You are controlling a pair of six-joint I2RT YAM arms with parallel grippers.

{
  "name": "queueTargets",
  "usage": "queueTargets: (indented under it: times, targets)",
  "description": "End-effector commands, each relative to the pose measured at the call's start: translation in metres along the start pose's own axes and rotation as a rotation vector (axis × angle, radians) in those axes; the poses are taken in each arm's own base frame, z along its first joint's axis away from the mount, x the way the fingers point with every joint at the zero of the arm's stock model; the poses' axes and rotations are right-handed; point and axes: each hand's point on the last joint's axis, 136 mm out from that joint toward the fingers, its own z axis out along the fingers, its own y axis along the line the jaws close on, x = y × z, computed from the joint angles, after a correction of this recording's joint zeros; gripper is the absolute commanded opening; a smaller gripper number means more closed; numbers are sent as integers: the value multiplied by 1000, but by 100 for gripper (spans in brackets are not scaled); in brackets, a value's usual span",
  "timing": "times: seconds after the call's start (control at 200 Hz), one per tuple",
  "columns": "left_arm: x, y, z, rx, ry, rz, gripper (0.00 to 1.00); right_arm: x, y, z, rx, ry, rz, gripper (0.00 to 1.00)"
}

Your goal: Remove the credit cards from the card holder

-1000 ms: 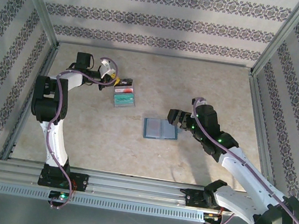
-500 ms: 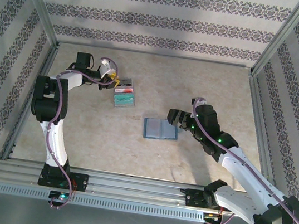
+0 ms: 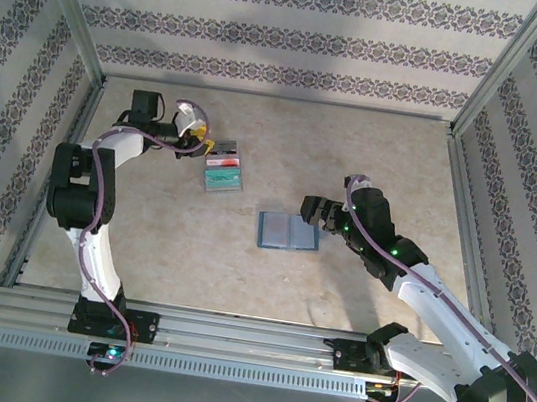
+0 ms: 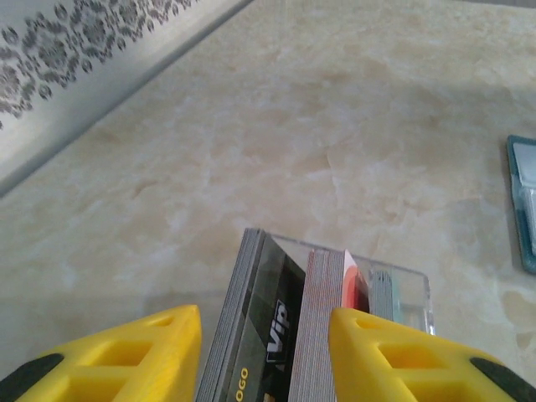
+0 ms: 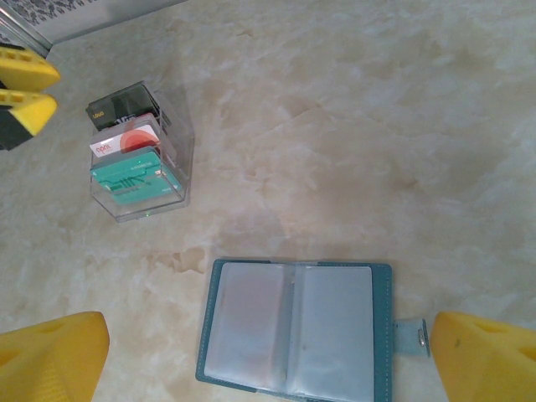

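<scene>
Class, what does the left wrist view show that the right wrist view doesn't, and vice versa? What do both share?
Left wrist: the credit cards as stacked edges close up, between the fingers of the left gripper. Right wrist: the card faces, and the card holder lying open with its clasp tab. Both: cards, holder, marbled table.

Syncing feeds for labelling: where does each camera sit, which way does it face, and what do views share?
Top external: above the near edge, looking down on the table; left arm and right arm show.
Left wrist: low, facing credit cards in a clear box; own yellow fingers below.
Right wrist: higher, looking down on the open card holder; own fingers in bottom corners.
Shared: all show box and holder.
</scene>
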Motion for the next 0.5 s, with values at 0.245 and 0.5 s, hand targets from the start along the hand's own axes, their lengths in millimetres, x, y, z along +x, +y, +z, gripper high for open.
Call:
queueTargets:
  times: [0.245, 0.5]
  targets:
    - [-50, 4, -23, -81, -105, -24, 62, -3, 5, 0, -3, -16, -6, 98]
    - [-70, 9, -31, -129, -147, -179, 90, -1, 2, 0, 6, -16, -4, 98]
